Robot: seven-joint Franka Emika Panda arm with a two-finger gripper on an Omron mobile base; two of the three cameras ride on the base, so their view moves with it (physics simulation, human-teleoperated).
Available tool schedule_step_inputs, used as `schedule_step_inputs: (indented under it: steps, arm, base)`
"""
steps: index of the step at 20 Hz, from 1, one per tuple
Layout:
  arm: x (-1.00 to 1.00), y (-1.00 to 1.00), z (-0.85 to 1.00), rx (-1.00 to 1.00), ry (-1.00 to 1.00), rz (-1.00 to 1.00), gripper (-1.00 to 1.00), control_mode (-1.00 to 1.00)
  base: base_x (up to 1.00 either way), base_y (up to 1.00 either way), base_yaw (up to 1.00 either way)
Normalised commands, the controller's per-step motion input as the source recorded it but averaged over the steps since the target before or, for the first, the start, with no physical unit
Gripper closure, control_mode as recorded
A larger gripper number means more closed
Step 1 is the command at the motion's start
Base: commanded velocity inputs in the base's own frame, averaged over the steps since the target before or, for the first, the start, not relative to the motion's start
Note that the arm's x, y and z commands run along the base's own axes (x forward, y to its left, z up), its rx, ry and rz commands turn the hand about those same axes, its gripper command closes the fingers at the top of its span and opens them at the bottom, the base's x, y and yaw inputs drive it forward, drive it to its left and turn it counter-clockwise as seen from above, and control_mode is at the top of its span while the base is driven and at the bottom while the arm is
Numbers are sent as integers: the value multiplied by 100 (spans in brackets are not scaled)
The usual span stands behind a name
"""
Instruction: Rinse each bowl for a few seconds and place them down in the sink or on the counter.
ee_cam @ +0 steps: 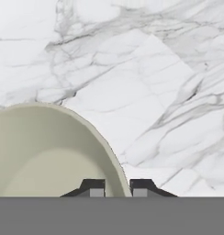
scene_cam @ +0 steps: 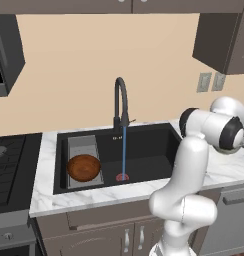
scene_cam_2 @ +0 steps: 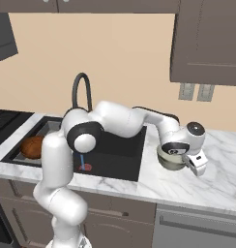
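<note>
A pale cream-grey bowl [scene_cam_2: 168,161] with a greenish inside [ee_cam: 40,151] sits on the white marble counter [scene_cam_2: 207,179] to the right of the sink [scene_cam_2: 125,160]. My gripper [ee_cam: 117,189] reaches down onto it, with one finger inside the rim and one outside, shut on the rim. In the right base view the gripper [scene_cam_2: 177,156] hangs under the hand, right over this bowl. A reddish-brown bowl [scene_cam: 84,167] lies on the grey tray [scene_cam: 84,146] at the left of the black sink [scene_cam: 149,145]. Water runs from the gooseneck faucet [scene_cam: 121,100] onto the red drain [scene_cam: 122,177].
A black stovetop [scene_cam: 6,160] lies left of the sink. Wall outlets [scene_cam_2: 195,92] and upper cabinets [scene_cam_2: 207,43] are behind and above the counter. Bare marble [ee_cam: 132,69] spreads beyond the pale bowl.
</note>
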Motion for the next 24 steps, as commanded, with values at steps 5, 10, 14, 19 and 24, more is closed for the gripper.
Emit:
schedule_step_inputs:
  steps: [5,10,14,19,24]
  arm:
    - [-5,17,14,0,-9,0,100,-100]
    - [-5,18,21,0,-9,2,100,-100]
    - [-2,16,23,0,-9,2,100,-100]
    - [-1,16,23,0,-8,2,100,-100]
    - [0,16,15,0,-5,2,100,-100]
  base:
    - [0,0,0]
    - [0,0,0]
    - [0,0,0]
    - [0,0,0]
    - [0,0,0]
